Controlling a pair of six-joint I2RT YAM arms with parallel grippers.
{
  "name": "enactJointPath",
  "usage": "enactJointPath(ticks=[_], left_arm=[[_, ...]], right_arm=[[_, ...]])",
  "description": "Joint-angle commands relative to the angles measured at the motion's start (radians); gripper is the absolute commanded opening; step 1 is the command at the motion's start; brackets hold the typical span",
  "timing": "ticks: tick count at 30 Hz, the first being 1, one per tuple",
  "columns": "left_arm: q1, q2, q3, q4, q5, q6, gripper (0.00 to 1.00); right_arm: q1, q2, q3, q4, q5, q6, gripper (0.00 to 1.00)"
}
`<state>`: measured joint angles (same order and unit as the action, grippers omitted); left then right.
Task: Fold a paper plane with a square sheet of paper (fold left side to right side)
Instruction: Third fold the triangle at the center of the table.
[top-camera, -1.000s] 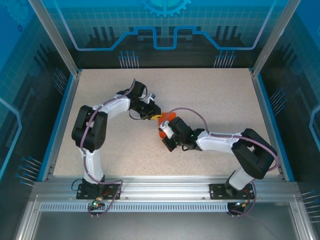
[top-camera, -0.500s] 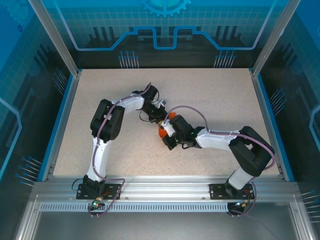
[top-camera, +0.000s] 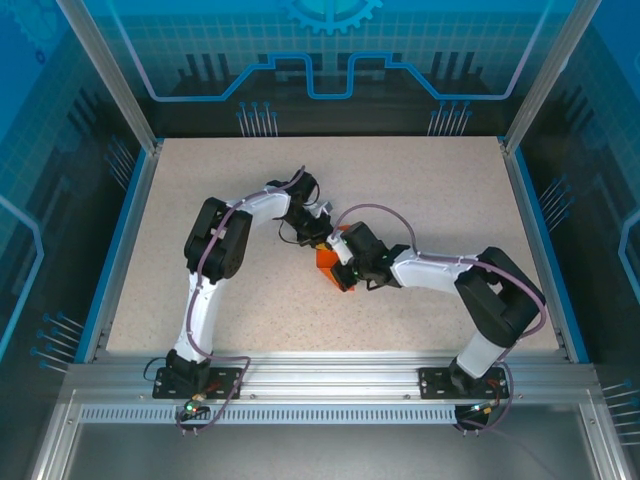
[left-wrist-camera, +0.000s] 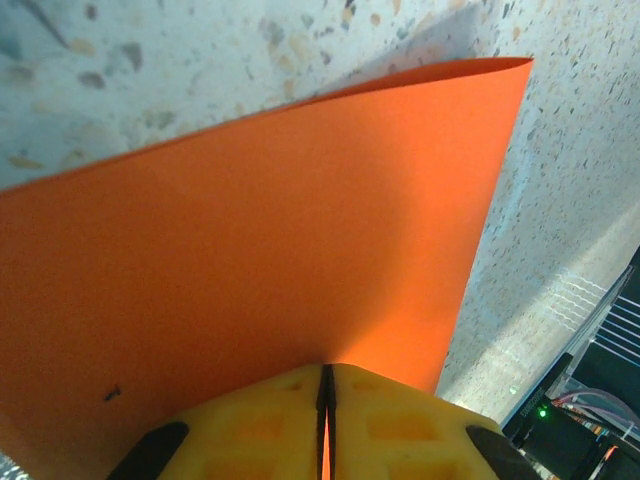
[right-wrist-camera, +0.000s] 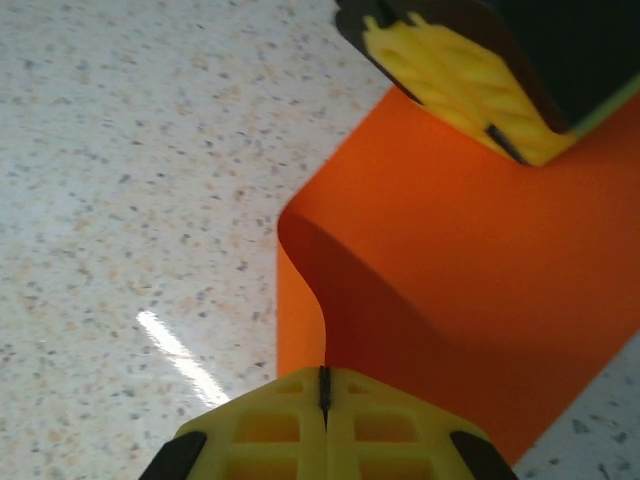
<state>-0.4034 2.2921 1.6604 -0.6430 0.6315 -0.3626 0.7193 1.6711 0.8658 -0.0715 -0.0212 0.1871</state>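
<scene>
The square sheet of paper (top-camera: 328, 262) is bright orange and lies bent between my two grippers at the middle of the table. My left gripper (top-camera: 324, 237) is shut and presses on top of it; in the left wrist view the sheet (left-wrist-camera: 250, 230) spreads out from the yellow fingertips (left-wrist-camera: 325, 372) with a sliver of orange between them. My right gripper (top-camera: 348, 272) is shut on the near edge. In the right wrist view the paper (right-wrist-camera: 470, 260) curls up in an S-shaped bend from that gripper (right-wrist-camera: 323, 378). The left gripper's yellow fingers (right-wrist-camera: 450, 70) press down on its far side.
The speckled beige table (top-camera: 430, 190) has a blue raised rim (top-camera: 125, 240) on the left and right. A metal frame rail (top-camera: 330, 370) runs along the near edge, where both arm bases are bolted. Both arms reach inward and meet near the centre.
The left arm has swung right, bringing its gripper closer to the right one. The right gripper has shifted only a little. The paper between them has bowed into a curl.
</scene>
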Motion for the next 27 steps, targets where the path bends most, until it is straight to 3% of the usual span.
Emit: enactJointPath(ticks=[1, 27], left_arm=[[-0.014, 0.051, 0.010, -0.051, -0.048, 0.022, 0.11], [-0.019, 0.051, 0.010, -0.050, -0.049, 0.019, 0.11]], right_arm=[[-0.024, 0.028, 0.046, -0.053, 0.044, 0.020, 0.00], [-0.079, 0.086, 0.078, -0.097, 0.113, 0.101, 0.00]])
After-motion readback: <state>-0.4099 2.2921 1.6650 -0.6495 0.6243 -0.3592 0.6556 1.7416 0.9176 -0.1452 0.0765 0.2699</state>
